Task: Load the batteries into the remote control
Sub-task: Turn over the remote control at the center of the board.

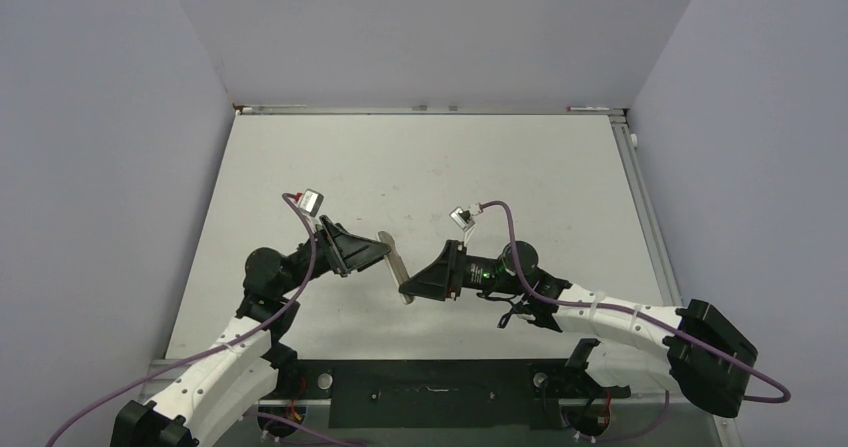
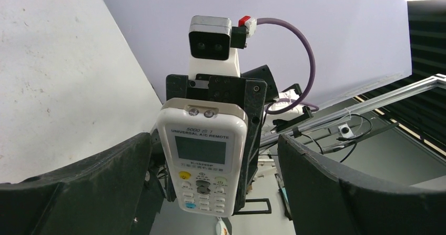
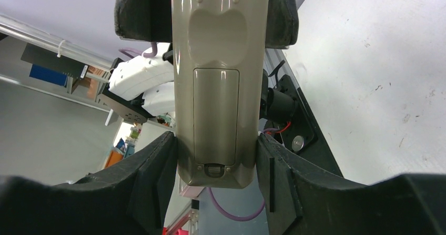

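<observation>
The white remote control hangs in the air over the table between both arms. My right gripper is shut on its lower end. In the right wrist view the fingers press both sides of the remote, whose back faces the camera with the grey battery cover closed. My left gripper is open, its fingers standing wide on either side of the remote, whose screen and buttons face that camera. No batteries are in view.
The white table is walled by pale panels at the back and both sides. A black base plate lies at the near edge between the arm bases. A metal rail runs along the right edge.
</observation>
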You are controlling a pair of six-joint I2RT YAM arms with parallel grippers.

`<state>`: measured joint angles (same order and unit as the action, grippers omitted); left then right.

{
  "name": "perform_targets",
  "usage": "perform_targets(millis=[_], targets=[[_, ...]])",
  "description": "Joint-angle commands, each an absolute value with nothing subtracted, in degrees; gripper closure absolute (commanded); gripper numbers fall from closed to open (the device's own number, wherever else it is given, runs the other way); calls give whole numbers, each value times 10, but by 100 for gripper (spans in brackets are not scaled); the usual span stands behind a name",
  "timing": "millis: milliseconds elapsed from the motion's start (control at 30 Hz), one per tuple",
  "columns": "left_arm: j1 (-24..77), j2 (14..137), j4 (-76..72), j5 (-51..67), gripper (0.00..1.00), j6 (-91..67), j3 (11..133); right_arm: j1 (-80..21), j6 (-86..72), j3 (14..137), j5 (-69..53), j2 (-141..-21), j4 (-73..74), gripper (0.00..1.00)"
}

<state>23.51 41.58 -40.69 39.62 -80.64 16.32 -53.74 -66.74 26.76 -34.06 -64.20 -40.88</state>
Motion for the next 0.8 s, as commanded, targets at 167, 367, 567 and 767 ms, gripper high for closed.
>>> perform_targets(millis=[167,367,567,767], targets=[[236,409,-456,408,25,-814,163,-549,-657,296,-333,-649,-468,91],[237,409,-466,409,46,-817,159,-552,-657,294,-327,-649,-468,91],[239,411,-483,407,66,-824,154,-556,-658,289,-324,-649,-473,91],[240,415,-495,406,100,-827,156,-558,-656,291,-325,-653,-471,74]])
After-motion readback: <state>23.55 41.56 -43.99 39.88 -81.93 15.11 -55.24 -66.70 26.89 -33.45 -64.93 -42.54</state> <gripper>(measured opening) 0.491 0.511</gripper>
